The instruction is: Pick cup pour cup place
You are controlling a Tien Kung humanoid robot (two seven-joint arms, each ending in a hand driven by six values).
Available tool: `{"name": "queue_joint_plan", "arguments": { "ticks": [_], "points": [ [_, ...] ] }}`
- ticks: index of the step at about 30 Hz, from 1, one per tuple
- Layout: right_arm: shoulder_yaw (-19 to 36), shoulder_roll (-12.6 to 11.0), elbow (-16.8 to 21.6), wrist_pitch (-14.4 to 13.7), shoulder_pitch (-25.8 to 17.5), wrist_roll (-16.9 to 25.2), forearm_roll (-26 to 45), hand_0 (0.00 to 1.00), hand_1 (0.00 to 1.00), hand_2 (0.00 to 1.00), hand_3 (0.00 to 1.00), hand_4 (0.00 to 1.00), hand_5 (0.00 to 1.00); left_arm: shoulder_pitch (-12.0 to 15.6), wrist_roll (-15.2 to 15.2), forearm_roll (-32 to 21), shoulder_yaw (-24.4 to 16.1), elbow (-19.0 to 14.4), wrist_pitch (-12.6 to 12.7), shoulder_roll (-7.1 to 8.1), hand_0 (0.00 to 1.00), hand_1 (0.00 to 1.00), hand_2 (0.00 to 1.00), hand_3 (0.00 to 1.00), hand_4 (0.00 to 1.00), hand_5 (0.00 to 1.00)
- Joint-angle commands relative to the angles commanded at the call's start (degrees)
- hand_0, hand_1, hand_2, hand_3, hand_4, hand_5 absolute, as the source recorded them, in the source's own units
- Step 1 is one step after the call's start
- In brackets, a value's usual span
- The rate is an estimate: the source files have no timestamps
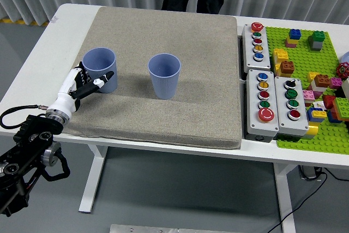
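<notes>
While the left hand (pixel 87 84) is reaching in at the left cup (pixel 100 69), its fingers are lying loosely spread beside the cup's lower wall, thumb tip touching or nearly touching it, grasping nothing yet. Both blue cups are standing upright on the mat (pixel 185 107), the second cup (pixel 164 76) near the middle, well apart from the first. Judging by this, the pick step is underway; the next move is calling for the fingers to wrap the left cup before lifting.
</notes>
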Motion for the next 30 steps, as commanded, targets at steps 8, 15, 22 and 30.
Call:
{"name": "queue_joint_plan", "arguments": {
  "ticks": [8,15,22,30],
  "points": [
    [0.1,0.0,0.0,0.0,0.0,0.0,-0.2,0.684,0.649,0.573,0.583,0.002,0.031,-0.1,0.0,-0.1,0.5,0.7,0.0,-0.33,0.944,0.908,0.998,0.998,0.899,0.347],
    [0.2,0.0,0.0,0.0,0.1,0.0,-0.2,0.684,0.648,0.573,0.583,0.002,0.031,-0.3,-0.1,-0.2,0.5,1.1,0.1,-0.77,0.945,0.908,0.998,0.998,0.899,0.346],
    [0.1,0.0,0.0,-0.1,0.3,0.0,0.0,0.684,0.648,0.573,0.583,0.002,0.030,-1.1,-0.1,-0.1,0.7,1.7,0.2,-1.00,0.945,0.908,0.998,0.998,0.898,0.345],
    [0.3,0.0,0.0,0.0,0.3,0.0,-0.2,0.684,0.648,0.573,0.583,0.002,0.031,-1.2,-0.1,-0.6,0.9,2.1,0.1,-0.85,0.943,0.908,0.998,0.998,0.899,0.348]
  ]
}}
